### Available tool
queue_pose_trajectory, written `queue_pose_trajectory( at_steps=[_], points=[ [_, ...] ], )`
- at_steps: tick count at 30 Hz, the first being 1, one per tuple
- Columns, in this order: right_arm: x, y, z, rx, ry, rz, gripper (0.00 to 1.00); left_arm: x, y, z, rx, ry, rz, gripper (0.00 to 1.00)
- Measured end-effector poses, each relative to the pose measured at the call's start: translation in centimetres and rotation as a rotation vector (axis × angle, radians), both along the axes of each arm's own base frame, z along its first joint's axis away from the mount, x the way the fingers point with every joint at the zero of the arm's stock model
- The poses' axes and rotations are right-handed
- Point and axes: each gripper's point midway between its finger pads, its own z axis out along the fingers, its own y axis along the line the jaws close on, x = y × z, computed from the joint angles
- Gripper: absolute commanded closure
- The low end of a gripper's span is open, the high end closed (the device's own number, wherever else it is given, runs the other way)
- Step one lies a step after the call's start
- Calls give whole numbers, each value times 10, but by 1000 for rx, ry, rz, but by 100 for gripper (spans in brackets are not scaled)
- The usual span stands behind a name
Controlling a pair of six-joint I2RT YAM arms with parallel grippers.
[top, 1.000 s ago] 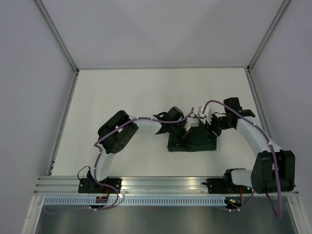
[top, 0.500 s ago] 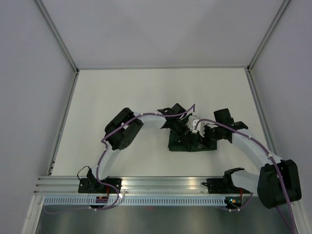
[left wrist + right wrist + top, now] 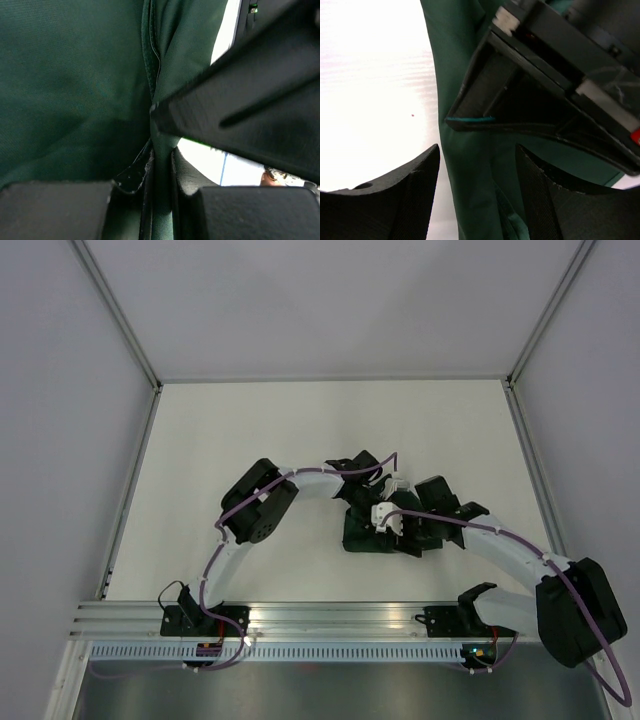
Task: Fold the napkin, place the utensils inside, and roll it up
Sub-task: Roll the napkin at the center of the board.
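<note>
Overhead, the dark green, slightly shiny cloth napkin [image 3: 357, 538] lies mid-way across the white table [image 3: 250, 430], largely masked by both arms. Wrist views alone resolve grip: left gripper [image 3: 161, 172] pinches a napkin fold; right gripper [image 3: 477, 155], jaws spread, straddles it.

Left gripper [image 3: 376, 508] and right gripper [image 3: 401, 530] meet over the napkin [image 3: 357, 537]

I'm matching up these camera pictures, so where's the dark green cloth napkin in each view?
Top external: dark green cloth napkin near the table's middle.
Left wrist: napkin fills left and centre.
Right wrist: napkin runs top to bottom through the centre.
Shared landmark: white tabletop beside its edge.
</note>
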Motion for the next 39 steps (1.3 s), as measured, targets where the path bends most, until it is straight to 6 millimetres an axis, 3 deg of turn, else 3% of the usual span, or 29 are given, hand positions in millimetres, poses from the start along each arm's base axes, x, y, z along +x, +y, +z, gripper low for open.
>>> queue_pose_trajectory(
  at_steps=[6, 8, 11, 16, 22, 26, 32, 36, 39],
  points=[
    [-7, 11, -12, -24, 6, 32, 37, -1, 1, 0, 24, 37, 7, 98],
    [-11, 11, -19, -38, 18, 37, 43, -1, 1, 0, 33, 47, 10, 96],
    [-11, 11, -23, -45, 19, 28, 55, -2, 2, 0, 46, 64, 19, 89],
    [-7, 12, -24, -44, 16, 11, 76, 1, 4, 0, 78, 95, 50, 67],
    [-3, 15, -25, -36, 9, 6, 86, 11, 11, 8, 103, 140, 144, 54],
    [3, 18, -25, -33, 19, 6, 87, 32, 19, 13, 103, 122, 253, 53],
    [10, 19, -26, -13, 98, 1, 89, 88, 44, 29, 70, 39, 491, 54],
    [20, 17, -25, 12, 194, -2, 89, 118, 77, 50, 32, -41, 707, 54],
    [31, 16, -25, 41, 297, 0, 89, 128, 98, 66, 9, -110, 828, 54]
  ],
)
